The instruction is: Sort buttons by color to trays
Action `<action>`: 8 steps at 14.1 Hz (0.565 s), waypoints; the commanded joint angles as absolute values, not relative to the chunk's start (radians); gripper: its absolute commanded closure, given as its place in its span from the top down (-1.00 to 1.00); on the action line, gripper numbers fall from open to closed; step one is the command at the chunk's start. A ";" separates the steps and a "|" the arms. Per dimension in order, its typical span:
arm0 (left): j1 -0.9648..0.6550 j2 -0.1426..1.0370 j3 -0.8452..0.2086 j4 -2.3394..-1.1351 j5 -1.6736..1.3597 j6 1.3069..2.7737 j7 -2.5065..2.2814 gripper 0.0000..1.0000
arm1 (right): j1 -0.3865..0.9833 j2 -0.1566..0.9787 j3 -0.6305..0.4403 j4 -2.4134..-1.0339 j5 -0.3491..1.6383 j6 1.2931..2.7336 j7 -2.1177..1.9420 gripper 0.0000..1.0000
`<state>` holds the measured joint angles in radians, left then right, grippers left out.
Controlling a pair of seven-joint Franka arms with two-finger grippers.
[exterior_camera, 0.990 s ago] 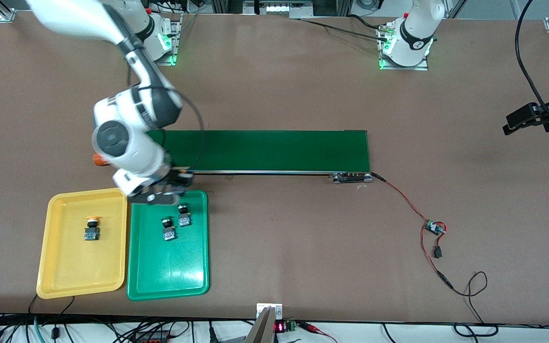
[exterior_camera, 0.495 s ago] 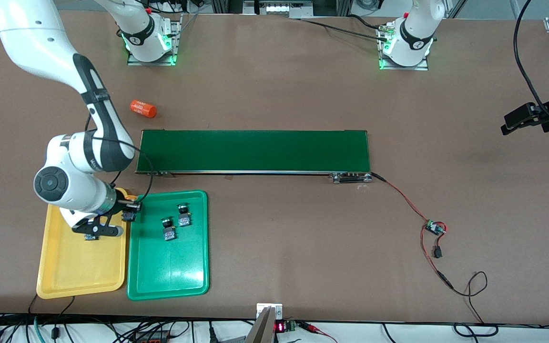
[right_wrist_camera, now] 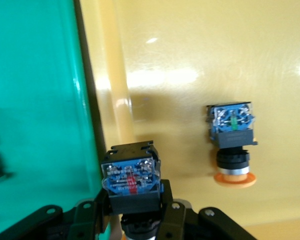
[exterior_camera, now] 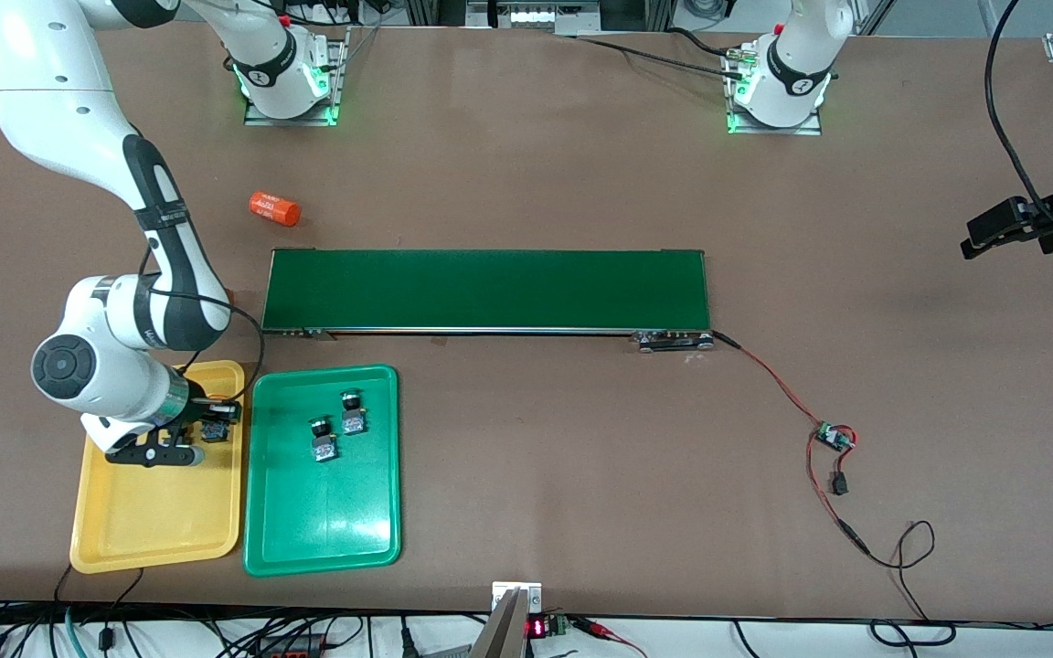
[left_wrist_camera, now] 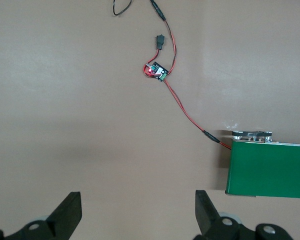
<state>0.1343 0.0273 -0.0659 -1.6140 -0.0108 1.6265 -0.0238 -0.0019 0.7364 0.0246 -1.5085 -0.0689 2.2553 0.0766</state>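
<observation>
Right gripper (right_wrist_camera: 132, 220) clamps a button (right_wrist_camera: 131, 182) over the yellow tray (exterior_camera: 156, 512); left gripper (left_wrist_camera: 137, 217) waits agape.

Front camera: looking down from high across the brown worktop (exterior_camera: 526, 183), facing both arm bases, taking in the whole scene from far off.
Left wrist camera: looking straight down from well above the worktop, showing the end of the long dark-green conveyor belt (left_wrist_camera: 270, 170) and the small circuit board on red and black wires (left_wrist_camera: 157, 71).
Right wrist camera: sitting close over the shallow yellow plastic tray (right_wrist_camera: 200, 50), with the edge of the matching green plastic tray (right_wrist_camera: 35, 100) alongside.
Front and left wrist sharing: belt end, wired board.
Front and right wrist sharing: both trays' adjoining rims.
</observation>
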 commanded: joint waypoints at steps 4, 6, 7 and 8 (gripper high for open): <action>0.137 0.015 -0.072 -1.620 0.009 1.628 -0.021 1.00 | -0.026 0.761 0.034 -1.485 -0.081 2.279 0.025 -0.58; 0.137 0.015 -0.072 -1.621 0.009 1.628 -0.021 1.00 | -0.035 0.764 0.034 -1.483 -0.081 2.281 0.003 -0.57; 0.137 0.015 -0.072 -1.620 0.009 1.628 -0.021 1.00 | -0.041 0.770 0.034 -1.483 -0.081 2.287 -0.011 -0.57; 0.137 0.015 -0.072 -1.620 0.009 1.628 -0.021 1.00 | -0.049 0.770 0.034 -1.483 -0.080 2.293 -0.020 -0.57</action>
